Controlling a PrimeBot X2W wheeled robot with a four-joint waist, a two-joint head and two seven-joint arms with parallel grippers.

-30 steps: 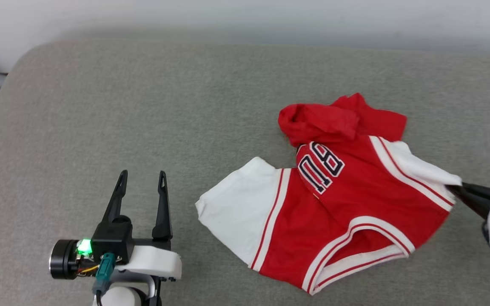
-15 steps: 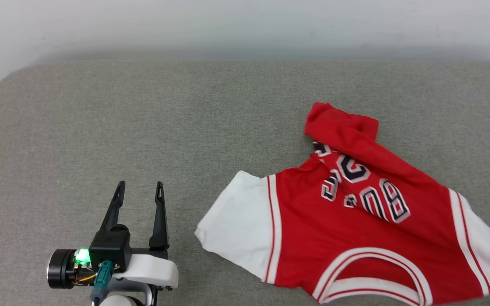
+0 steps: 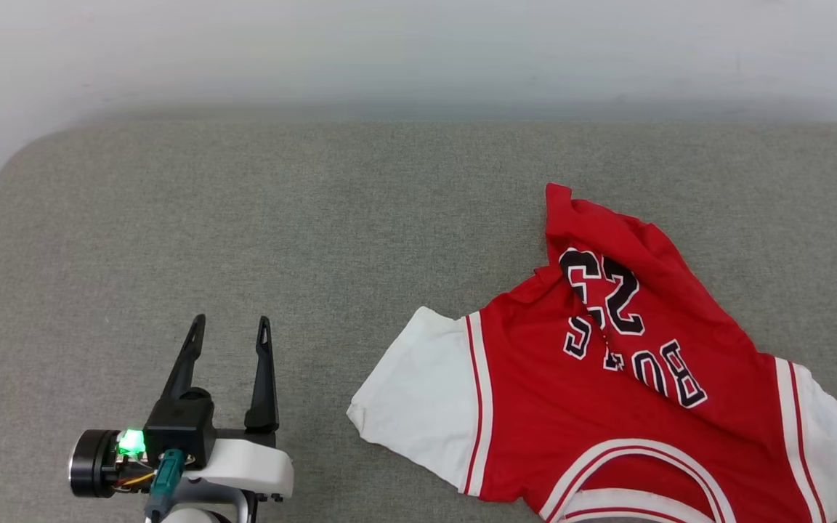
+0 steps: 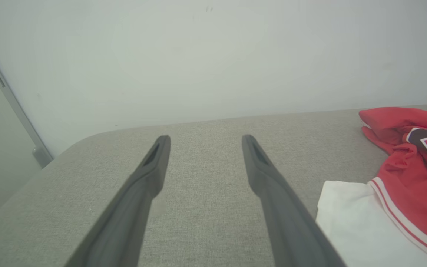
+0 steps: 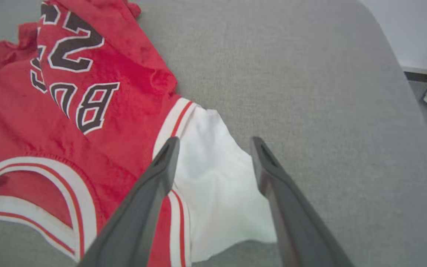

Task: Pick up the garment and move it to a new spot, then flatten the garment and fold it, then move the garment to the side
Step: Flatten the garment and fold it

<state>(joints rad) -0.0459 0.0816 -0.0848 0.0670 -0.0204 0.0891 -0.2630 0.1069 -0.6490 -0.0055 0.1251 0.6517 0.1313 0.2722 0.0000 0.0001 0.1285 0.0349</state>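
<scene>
"Right wrist view, near to far: what do you record?"

"The right claw [image 5: 215, 142] stands wide open and holds nothing. One white sleeve [image 5: 213, 193] of the jersey [image 5: 20, 122] lies on the grey cushion [image 5: 310, 92] under the two fingers. Whether either finger touches the cloth cannot be told. Beyond the sleeve the red body lies lettering up. At the far end a flap [image 5: 98, 22] is turned over on a slant, creasing the number."

"And the head view?"

"The left claw [image 3: 230, 321] is nearest, wide open and empty, over bare cushion and apart from the other sleeve [image 3: 418, 378]. The jersey occupies the right side, with its collar [image 3: 636, 472] toward the robot. A pale wall [image 3: 389, 58] stands behind."

"Status?"

"In my judgement the jersey is set down in its spot. Flattening is not yet done."

"Hazards?"

"There are three. First, a finger lifting off could snag the sleeve and drag it back into a heap. Second, the cloth looks light and slippery, so a pull from one claw alone would likely slide the whole jersey rather than spread it. Third, folding before the slanted flap is opened out would lock that crease in and leave the fold crooked."
</scene>
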